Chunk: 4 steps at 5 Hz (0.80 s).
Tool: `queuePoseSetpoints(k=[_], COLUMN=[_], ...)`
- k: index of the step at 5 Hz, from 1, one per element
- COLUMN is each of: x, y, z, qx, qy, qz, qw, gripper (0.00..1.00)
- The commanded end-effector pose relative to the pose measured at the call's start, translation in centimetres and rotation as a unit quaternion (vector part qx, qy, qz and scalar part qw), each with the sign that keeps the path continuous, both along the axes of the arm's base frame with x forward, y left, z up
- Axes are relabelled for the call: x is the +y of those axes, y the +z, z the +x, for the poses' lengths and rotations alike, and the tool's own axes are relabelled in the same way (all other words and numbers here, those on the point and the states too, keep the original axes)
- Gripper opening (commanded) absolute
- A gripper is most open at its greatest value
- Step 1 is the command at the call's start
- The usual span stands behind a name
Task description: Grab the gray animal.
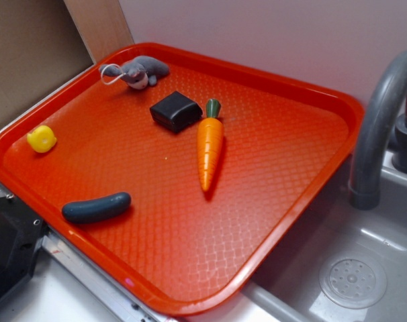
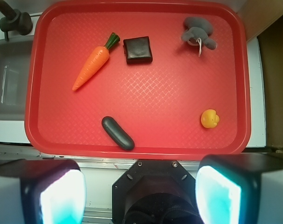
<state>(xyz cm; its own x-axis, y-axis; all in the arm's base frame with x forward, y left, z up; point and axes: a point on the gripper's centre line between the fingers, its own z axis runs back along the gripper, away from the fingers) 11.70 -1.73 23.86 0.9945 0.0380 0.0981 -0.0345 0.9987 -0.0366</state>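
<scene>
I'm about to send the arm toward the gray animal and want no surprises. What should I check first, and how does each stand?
1. Gray animal in view, far tray corner: ok.
2. Nothing touching it; black block apart: ok.
3. Fingers spread wide, nothing between: ok.
4. Gripper over the animal: not ok, it sits past the tray's near edge.
5. Yellow duck off a straight path: ok.

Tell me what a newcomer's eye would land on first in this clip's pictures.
The bright red tray fills both views, beside a gray sink. Near its middle lies an orange carrot next to a black block. The gray animal sits in the far corner, a yellow duck at one edge, and the gripper hangs open before the tray.
</scene>
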Motion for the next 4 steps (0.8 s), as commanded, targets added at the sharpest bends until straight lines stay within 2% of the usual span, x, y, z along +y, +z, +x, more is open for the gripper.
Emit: queuePoseSetpoints(k=[1,2,3,4], x=[0.0,2.2,5.0,7.7], y=[0.0,-1.4,-4.2,-6.5], z=[0.0,3.0,5.7,8.2], qx=[0.000,-0.002,-0.010,-0.049], qy=[0.000,0.116,0.173,0.243], qz=[0.000,-0.017,-0.024,0.008], qw=[1.000,0.993,0.984,0.969], gripper=[1.00,1.00,1.00,1.00])
